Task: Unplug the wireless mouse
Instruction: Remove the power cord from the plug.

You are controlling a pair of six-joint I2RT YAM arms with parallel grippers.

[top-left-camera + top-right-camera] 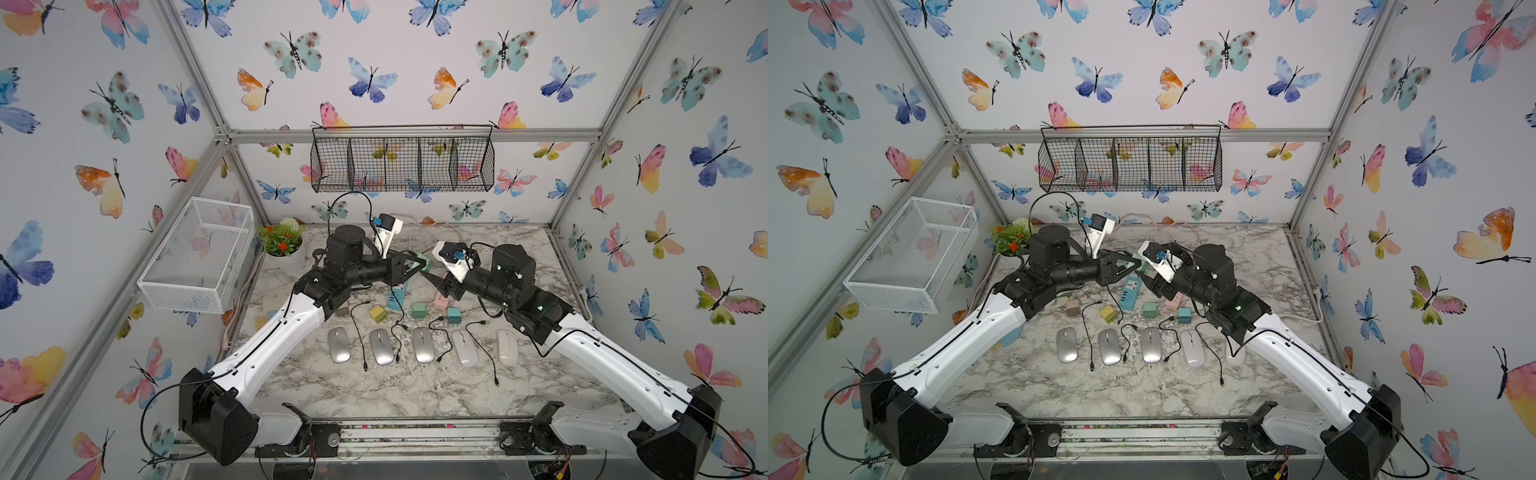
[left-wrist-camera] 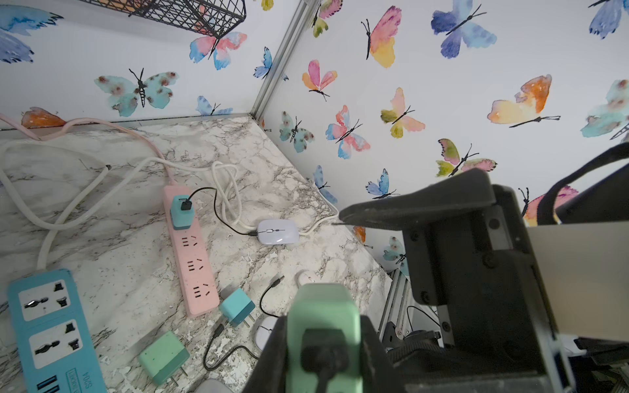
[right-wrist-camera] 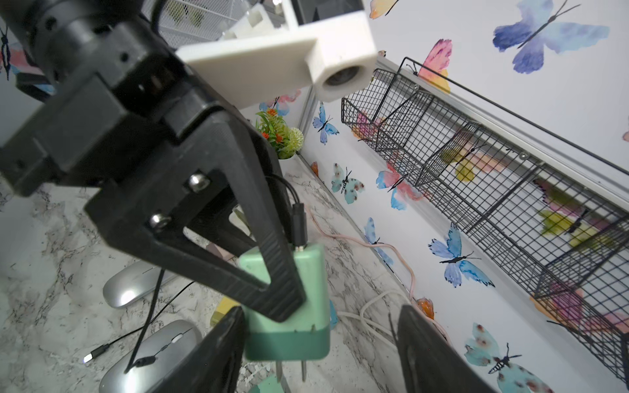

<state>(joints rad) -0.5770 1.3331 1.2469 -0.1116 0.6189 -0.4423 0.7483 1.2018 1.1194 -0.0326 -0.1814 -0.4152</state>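
Presently, the left gripper (image 3: 286, 299) was clenched on the mint-green USB charger (image 3: 313, 279), with one ribbed finger across its face. It held the charger in the air, both prongs (image 3: 303, 371) free of any socket. The right gripper (image 3: 318, 316) stood released. Its jaws were spread to either side of the charger's darker lower band, one close against the body and the opposite one well apart. A black USB plug (image 3: 299, 224) was seated in the charger's upper end, so that joint had not yet been separated.

Below the grippers, the cable dropped toward a silver mouse (image 3: 146, 357). Whether it entered that mouse could not be told. In a top view, a row of mice (image 1: 423, 345), five in all, lay on the marble table (image 1: 374, 390), nearer the arm bases than the grippers. Loose black cables lay between them, and several small chargers were scattered just behind.

Farthest out, in the left wrist view, a white mouse (image 2: 277, 231) lay close to a wall, well apart from both grippers. It was wired to a teal charger (image 2: 182, 212) seated in the pink power strip (image 2: 190, 251).

Assessment: the task appeared partly done. Remaining: pull the plug from the held charger, then free the white mouse.
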